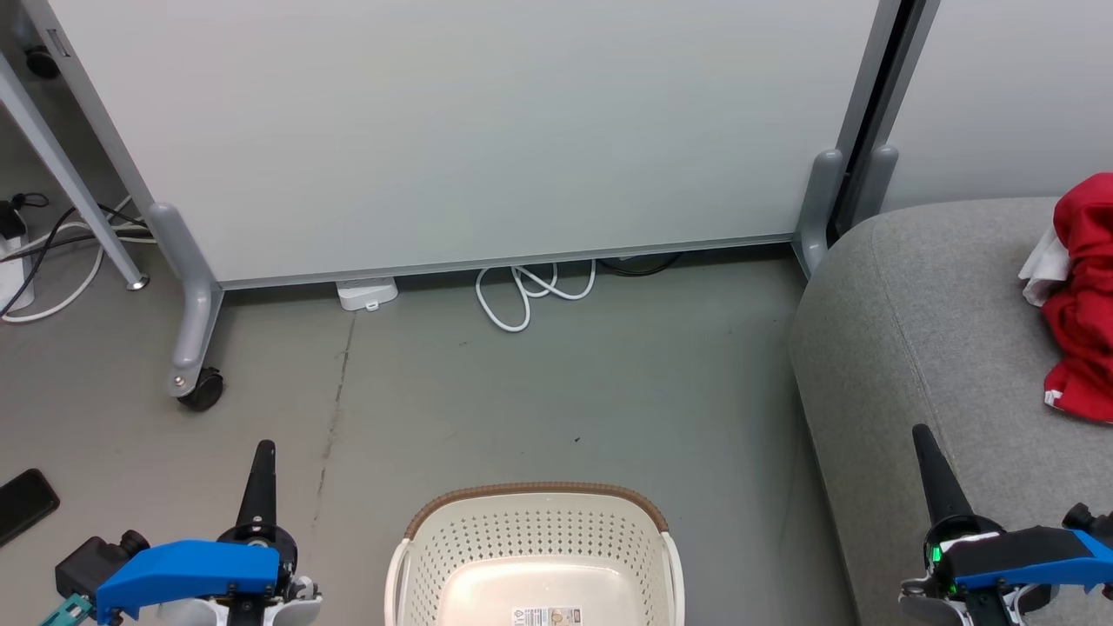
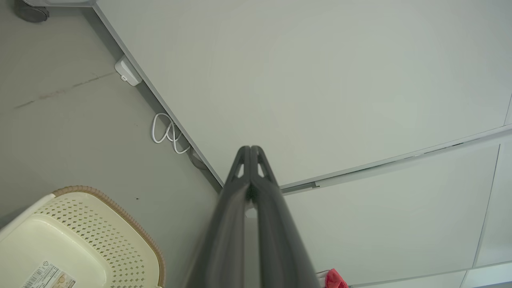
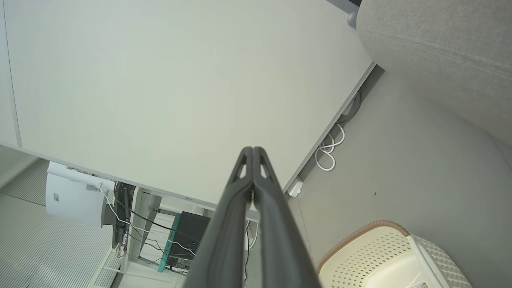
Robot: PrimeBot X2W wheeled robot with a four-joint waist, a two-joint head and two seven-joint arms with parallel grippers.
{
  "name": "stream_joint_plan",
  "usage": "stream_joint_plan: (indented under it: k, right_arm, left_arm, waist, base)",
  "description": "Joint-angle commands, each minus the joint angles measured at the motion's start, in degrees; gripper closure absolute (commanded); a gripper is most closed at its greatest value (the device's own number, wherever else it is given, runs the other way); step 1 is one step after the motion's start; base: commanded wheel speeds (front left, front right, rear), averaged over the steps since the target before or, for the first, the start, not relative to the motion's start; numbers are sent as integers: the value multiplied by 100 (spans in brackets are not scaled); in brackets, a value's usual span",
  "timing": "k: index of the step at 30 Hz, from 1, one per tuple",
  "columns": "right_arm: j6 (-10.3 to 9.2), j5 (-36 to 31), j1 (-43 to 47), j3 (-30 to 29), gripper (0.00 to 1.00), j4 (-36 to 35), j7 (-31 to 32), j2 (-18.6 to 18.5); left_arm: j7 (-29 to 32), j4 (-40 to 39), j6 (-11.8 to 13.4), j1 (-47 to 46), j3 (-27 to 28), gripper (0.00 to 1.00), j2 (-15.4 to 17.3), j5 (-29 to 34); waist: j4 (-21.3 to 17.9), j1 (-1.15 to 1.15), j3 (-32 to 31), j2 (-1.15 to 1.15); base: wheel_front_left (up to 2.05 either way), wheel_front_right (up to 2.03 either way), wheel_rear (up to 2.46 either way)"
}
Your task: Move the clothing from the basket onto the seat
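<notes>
Soft red clothing (image 1: 1083,296) lies on the rounded grey seat (image 1: 913,348), beyond the right pincer (image 1: 922,435). The perforated cream basket (image 1: 535,556) sits between that and the left pincer (image 1: 263,450), each with fingers together.

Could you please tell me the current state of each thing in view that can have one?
basket: upright on the floor, visible part empty.
clothing: heaped on the seat.
left gripper: shut, holding nothing.
right gripper: shut, holding nothing.
white cable: coiled on the floor.

a coiled white cable (image 1: 526,294) and small white box (image 1: 367,293) lie on the floor (image 1: 565,400) beneath a wheeled panel (image 1: 469,130).
</notes>
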Motion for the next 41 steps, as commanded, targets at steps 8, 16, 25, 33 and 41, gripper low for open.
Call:
stream_joint_plan:
  k: [8, 16, 25, 33, 41]
  right_arm:
    - [3, 571, -158, -18, 100, -68, 104, -46]
    - [3, 936, -179, -21, 100, -70, 169, -47]
    - [4, 1378, -216, -25, 100, -76, 248, -49]
    - [4, 1748, -244, -27, 100, -79, 321, -51]
    - [4, 2094, -266, -30, 100, -80, 376, -53]
  left_arm:
    - [152, -135, -12, -162, 146, 100, -35, -444]
    - [238, -189, -13, -183, 225, 100, -61, -738]
    - [349, -247, -15, -204, 321, 100, -94, -1093]
    - [445, -301, -16, -227, 402, 100, -118, -1387]
    - [526, -349, -17, -236, 479, 100, -146, -1668]
  waist:
    - [-46, 0, 10, 0]
    - [-82, 0, 18, 0]
    - [-129, 0, 29, 0]
    - [-171, 0, 38, 0]
    - [-213, 0, 47, 0]
  base:
    - [0, 0, 0]
    - [0, 0, 0]
    - [0, 0, 0]
    - [0, 0, 0]
    - [0, 0, 0]
